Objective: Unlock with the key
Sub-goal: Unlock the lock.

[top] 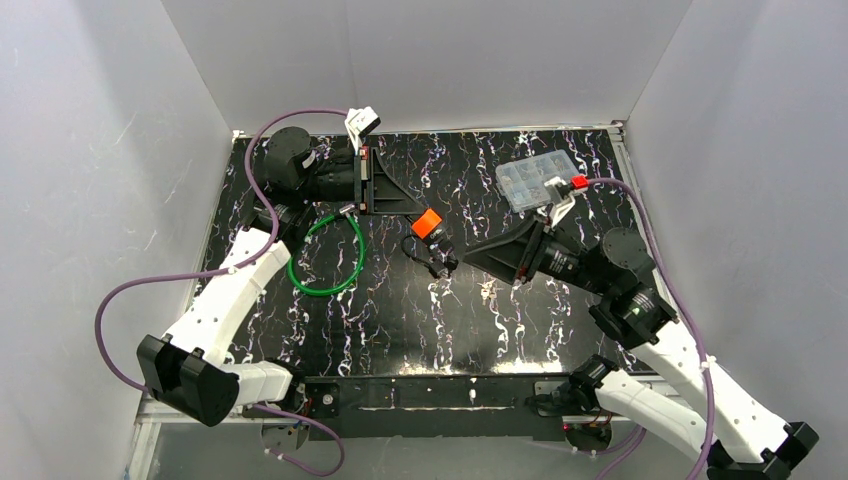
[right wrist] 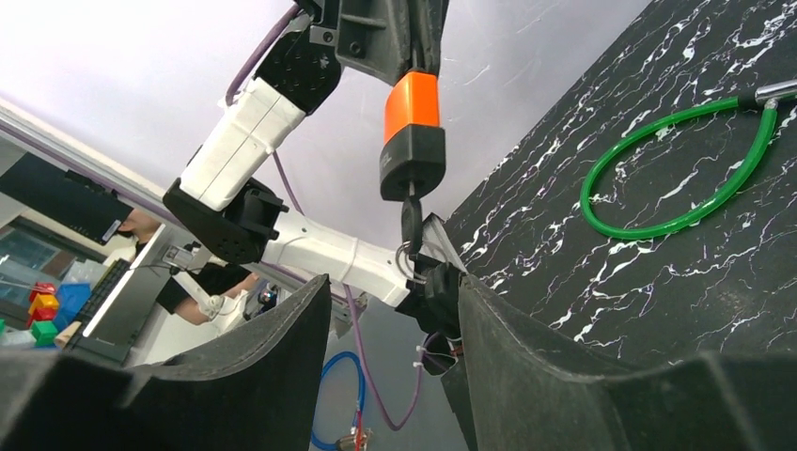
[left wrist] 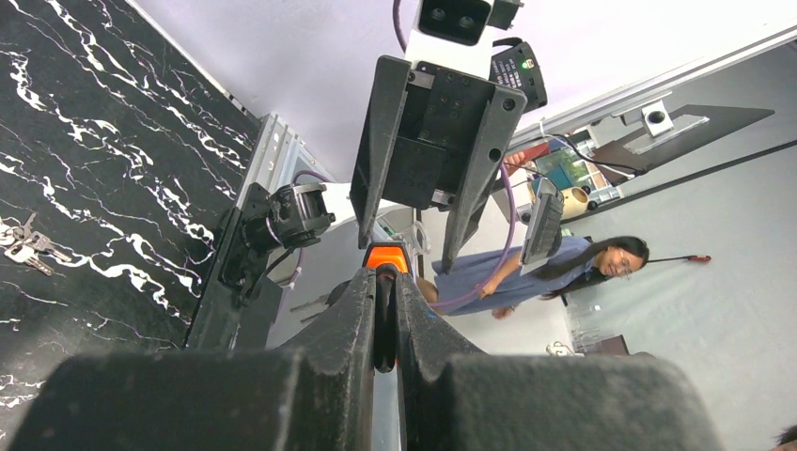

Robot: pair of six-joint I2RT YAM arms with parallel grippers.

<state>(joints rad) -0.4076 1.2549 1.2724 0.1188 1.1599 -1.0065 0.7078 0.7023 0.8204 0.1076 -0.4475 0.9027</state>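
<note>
Jaws on the left gripper (top: 418, 213) are pressed tight on the thin black piece at the orange end of the lock (right wrist: 412, 122) and hold it up above the table (top: 400, 320). The right gripper (right wrist: 393, 287) has its jaws wide apart and holds nothing. It points at the lock from the other side. The table is black with white streaks. A green cable loop (top: 322, 292) lies flat on it, on the left. A clear plastic box (top: 537, 180) sits near the back, on the right. The lock has a black end, and a dark key (right wrist: 412, 224) sticks out of it, just in front of the right gripper's open jaws. A small bunch of spare keys (left wrist: 26, 246) lies on the table.
</note>
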